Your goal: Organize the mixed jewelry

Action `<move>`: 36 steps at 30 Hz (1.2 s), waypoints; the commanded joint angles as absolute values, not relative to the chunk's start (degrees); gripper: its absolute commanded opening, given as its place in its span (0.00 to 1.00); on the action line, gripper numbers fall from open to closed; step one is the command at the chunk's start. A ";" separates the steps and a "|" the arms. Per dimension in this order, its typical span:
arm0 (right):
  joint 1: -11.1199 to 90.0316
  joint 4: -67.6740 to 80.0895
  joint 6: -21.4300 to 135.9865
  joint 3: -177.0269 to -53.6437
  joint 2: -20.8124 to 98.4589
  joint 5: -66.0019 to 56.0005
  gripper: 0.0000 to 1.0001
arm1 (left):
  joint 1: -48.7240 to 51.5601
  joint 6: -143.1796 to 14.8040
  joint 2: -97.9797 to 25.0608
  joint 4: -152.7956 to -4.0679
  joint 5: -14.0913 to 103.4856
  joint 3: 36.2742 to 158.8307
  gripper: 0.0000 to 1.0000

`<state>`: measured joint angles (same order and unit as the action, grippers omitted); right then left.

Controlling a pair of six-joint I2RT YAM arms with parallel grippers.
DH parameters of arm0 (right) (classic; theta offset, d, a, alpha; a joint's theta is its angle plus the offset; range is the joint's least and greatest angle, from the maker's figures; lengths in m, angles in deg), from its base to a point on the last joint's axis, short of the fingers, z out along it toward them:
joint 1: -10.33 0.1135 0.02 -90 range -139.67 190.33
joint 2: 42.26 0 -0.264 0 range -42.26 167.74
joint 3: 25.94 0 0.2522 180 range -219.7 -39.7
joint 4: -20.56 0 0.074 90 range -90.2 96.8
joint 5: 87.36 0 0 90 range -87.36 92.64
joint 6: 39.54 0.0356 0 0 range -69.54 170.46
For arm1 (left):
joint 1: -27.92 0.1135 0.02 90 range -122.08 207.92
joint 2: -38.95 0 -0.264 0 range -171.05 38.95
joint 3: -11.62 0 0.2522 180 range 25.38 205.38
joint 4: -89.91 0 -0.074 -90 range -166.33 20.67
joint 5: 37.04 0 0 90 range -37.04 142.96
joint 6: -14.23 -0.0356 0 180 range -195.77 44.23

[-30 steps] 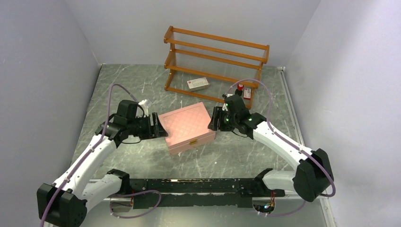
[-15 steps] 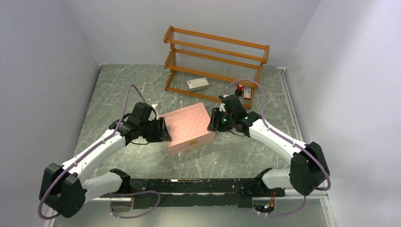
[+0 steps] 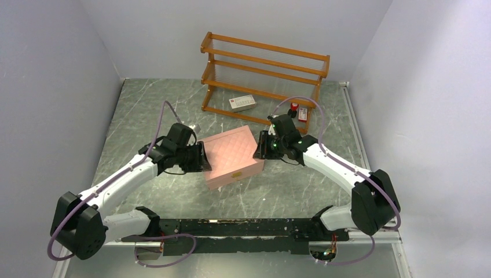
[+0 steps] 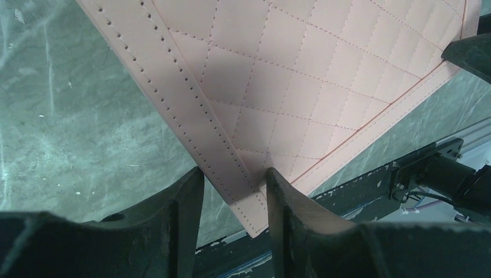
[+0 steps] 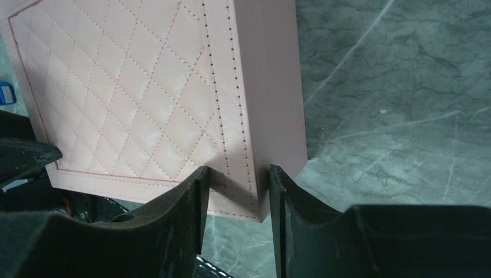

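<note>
The pink box [image 3: 230, 155] sits shut on the worktop [image 3: 145, 104], in the same spot as a second ago. The left gripper [image 3: 204, 157] has moved in to the box's left corner and now pinches it. The right gripper [image 3: 259, 149] pinches the box's right corner. No jewelry shows, so I cannot tell where it is.

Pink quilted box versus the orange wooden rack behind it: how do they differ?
The pink quilted box is a closed, solid, padded case; the orange wooden rack is an open frame of rails. The box lies low at mid-table; the rack stands taller by the back wall. Both rest on the grey marbled table.
</note>
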<state>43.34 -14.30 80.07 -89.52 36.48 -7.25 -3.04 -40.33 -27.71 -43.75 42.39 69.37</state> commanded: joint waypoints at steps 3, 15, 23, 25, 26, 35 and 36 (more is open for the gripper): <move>44.87 -16.23 79.45 -86.31 40.89 -4.56 0.38 | -3.78 -42.32 -28.02 -41.08 52.87 69.15 0.44; 44.72 -20.88 80.07 -91.13 15.08 11.92 0.94 | -3.72 -43.94 -8.90 -38.06 63.05 80.36 0.67; 44.74 -29.68 81.83 -95.35 -1.60 28.54 1.00 | -3.66 -45.31 3.07 -31.79 72.26 86.07 0.92; 44.74 -30.48 82.01 -97.00 -4.23 29.37 1.00 | -3.72 -46.70 4.19 -30.46 74.08 88.09 0.96; 44.76 -30.86 82.07 -97.95 -5.16 29.89 1.00 | -3.72 -47.13 4.42 -29.32 75.22 89.39 0.96; 44.74 -34.11 81.19 -106.26 -9.45 33.42 1.00 | -3.72 -51.42 5.64 -23.09 82.48 100.30 0.98; 44.74 -34.06 81.03 -107.03 -9.38 32.65 1.00 | -3.72 -51.57 5.82 -22.99 82.54 100.68 0.98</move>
<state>44.63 -32.09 81.38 -104.15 -8.63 30.87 -3.68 -48.61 4.97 -26.11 78.78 98.24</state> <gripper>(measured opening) 0.997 0.974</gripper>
